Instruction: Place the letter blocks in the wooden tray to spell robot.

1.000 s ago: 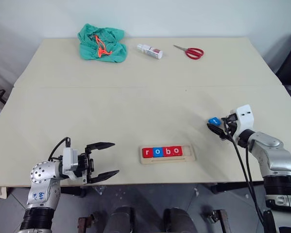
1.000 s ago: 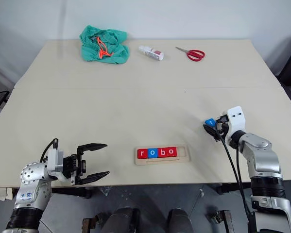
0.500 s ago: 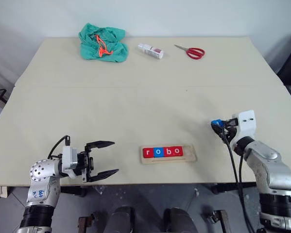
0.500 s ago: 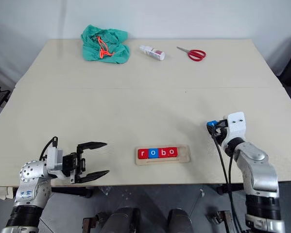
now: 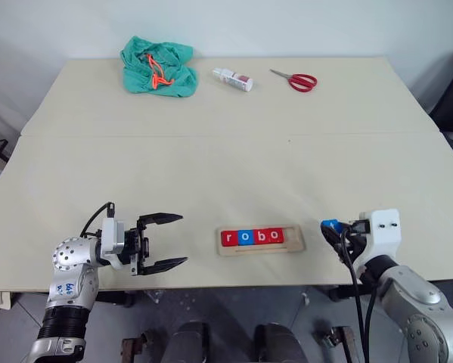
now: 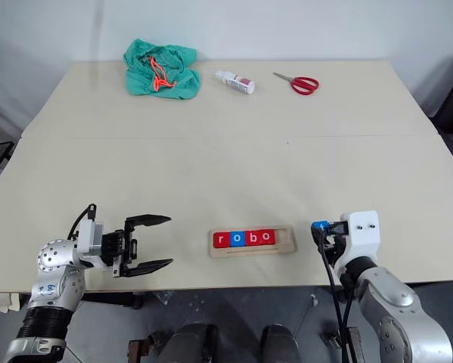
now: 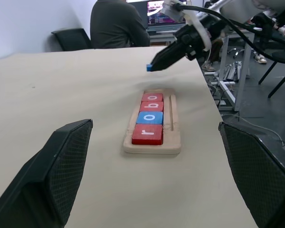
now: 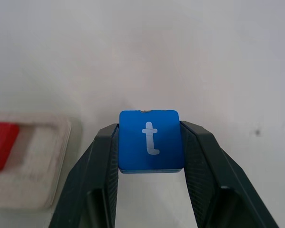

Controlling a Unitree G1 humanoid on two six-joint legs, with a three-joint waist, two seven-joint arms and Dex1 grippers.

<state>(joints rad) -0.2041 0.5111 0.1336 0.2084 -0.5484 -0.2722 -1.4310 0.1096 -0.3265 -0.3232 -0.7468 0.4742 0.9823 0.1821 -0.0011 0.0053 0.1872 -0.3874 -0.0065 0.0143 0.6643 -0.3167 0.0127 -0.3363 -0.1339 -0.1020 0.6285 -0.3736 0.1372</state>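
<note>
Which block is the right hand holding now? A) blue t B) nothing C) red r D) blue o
A: the right hand is shut on the blue t block, pinched between its two fingers, while r, o, b, o already sit in the wooden tray.

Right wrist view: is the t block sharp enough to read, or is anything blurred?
Right wrist view: the t block is crisp and readable, while the tray edge beside it is soft. Left wrist view: the tray letters read clearly; its own fingers are sharp.
</note>
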